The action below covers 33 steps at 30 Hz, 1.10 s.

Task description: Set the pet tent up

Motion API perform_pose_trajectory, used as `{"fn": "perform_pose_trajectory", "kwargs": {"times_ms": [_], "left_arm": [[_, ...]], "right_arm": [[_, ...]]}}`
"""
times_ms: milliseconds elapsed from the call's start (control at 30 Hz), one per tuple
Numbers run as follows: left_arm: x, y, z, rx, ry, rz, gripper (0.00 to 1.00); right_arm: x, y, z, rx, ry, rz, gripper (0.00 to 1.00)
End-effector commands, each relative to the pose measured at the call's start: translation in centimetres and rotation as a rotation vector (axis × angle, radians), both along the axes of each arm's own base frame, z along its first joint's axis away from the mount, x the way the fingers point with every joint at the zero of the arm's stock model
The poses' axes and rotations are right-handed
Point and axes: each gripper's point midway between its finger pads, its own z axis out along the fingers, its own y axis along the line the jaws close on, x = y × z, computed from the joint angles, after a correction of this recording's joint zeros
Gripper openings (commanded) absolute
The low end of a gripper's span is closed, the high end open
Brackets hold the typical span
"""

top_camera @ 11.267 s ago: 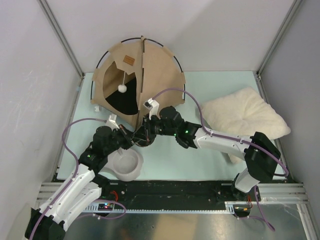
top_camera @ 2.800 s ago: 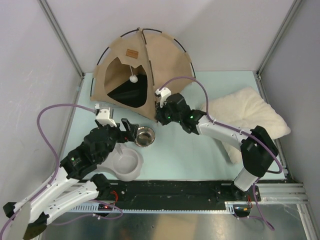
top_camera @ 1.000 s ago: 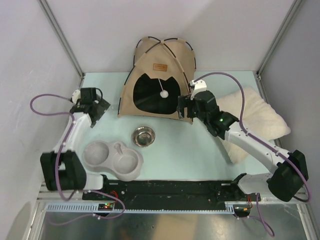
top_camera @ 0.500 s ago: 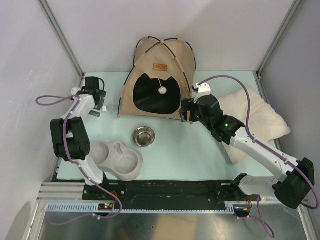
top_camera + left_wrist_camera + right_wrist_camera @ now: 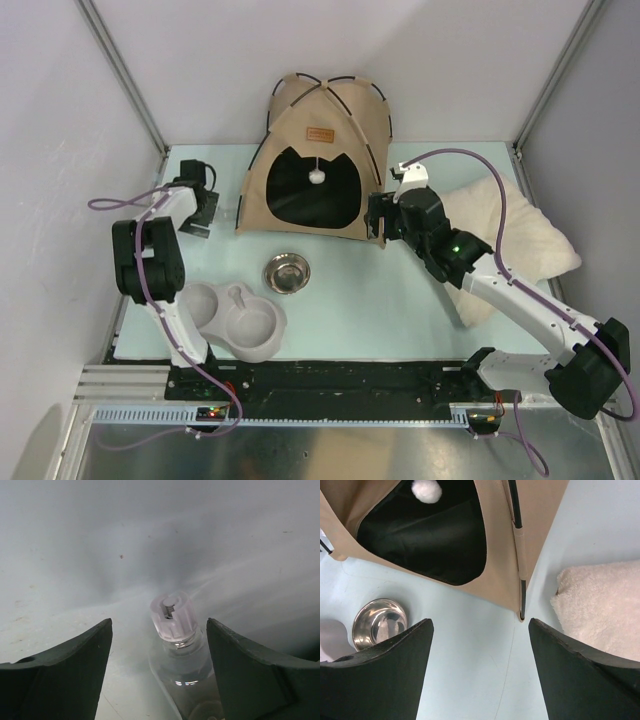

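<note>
Top external view, reading from 9 o'clock across: the left gripper (image 5: 199, 216) sits at the mat's 10 o'clock edge on a tightly folded arm, its jaws apart. Its wrist camera shows a small clear capped thing (image 5: 172, 616) between the jaws, touching neither; what it is I cannot tell. A careless closing or swing there could knock that piece over. The pet tent (image 5: 345, 140) stands upright at 12 o'clock, its cat-head doorway facing the arms and the pompom (image 5: 317, 176) hanging in it. The steel bowl (image 5: 287, 272) lies just in front and the grey double bowl (image 5: 228, 318) is at 7 o'clock. The right gripper (image 5: 376, 222), jaws wide and holding nothing, hangs just beside the tent's front corner at 3 o'clock of it, where a pole (image 5: 520, 570) meets the mat. As I judge it, that is the main risk: a finger or the looping cable catching that corner on the way out would skew or tip the light frame. The pillow (image 5: 520, 235) rests at 3 o'clock, near that arm's forearm

Against the oldest frame, the tent no longer lies tipped at 11 o'clock with both grippers on it. Over the last second the left jaws narrow a little and the right gripper edges away
</note>
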Motion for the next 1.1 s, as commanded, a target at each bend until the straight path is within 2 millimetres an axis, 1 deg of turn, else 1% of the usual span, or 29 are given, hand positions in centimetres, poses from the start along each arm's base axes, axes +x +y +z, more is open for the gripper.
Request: {"fn": "perform_pose_trajectory", "kwargs": {"times_ms": [0, 133, 200, 267, 333, 433, 567, 733, 833, 900, 967, 1067], "left_arm": [[2.0, 0.7, 1.5, -0.008, -0.060, 0.038, 0.74], [3.0, 1.0, 1.0, -0.037, -0.054, 0.010, 0.54], [3.1, 1.2, 0.6, -0.040, -0.042, -0.007, 0.48], [2.5, 1.4, 0.1, -0.034, -0.022, -0.015, 0.45], [2.0, 1.5, -0.3, -0.033, -0.008, -0.023, 0.45], [1.4, 1.2, -0.8, -0.039, 0.011, -0.045, 0.49], [1.4, 0.6, -1.1, -0.042, 0.023, -0.089, 0.49], [2.0, 0.0, -0.6, -0.049, 0.004, -0.125, 0.55], [2.8, -0.5, -0.3, -0.065, -0.017, -0.153, 0.63], [3.2, -0.8, -0.2, -0.079, -0.024, -0.170, 0.62], [3.2, -0.9, -0.3, -0.082, -0.027, -0.174, 0.53], [2.8, -0.8, -0.4, -0.076, -0.021, -0.172, 0.33]], "right_arm": [[0.8, -0.1, 0.7, 0.018, -0.036, -0.022, 0.82], [0.7, -0.3, 0.8, 0.018, -0.038, -0.028, 0.82], [0.7, -0.6, 0.9, 0.016, -0.039, -0.039, 0.82], [0.7, -0.8, 0.8, 0.011, -0.036, -0.049, 0.81], [0.7, -0.9, 0.8, 0.009, -0.037, -0.054, 0.81], [0.8, -0.9, 0.9, 0.012, -0.041, -0.055, 0.81], [0.9, -0.8, 1.2, 0.017, -0.049, -0.050, 0.81], [0.8, -0.7, 1.0, 0.020, -0.043, -0.050, 0.80], [0.5, -0.7, 0.9, 0.015, -0.036, -0.051, 0.80], [0.3, -0.8, 0.9, 0.012, -0.034, -0.055, 0.80], [0.1, -0.9, 0.9, 0.008, -0.033, -0.058, 0.80], [-0.1, -1.0, 0.8, 0.005, -0.028, -0.062, 0.80]]}}
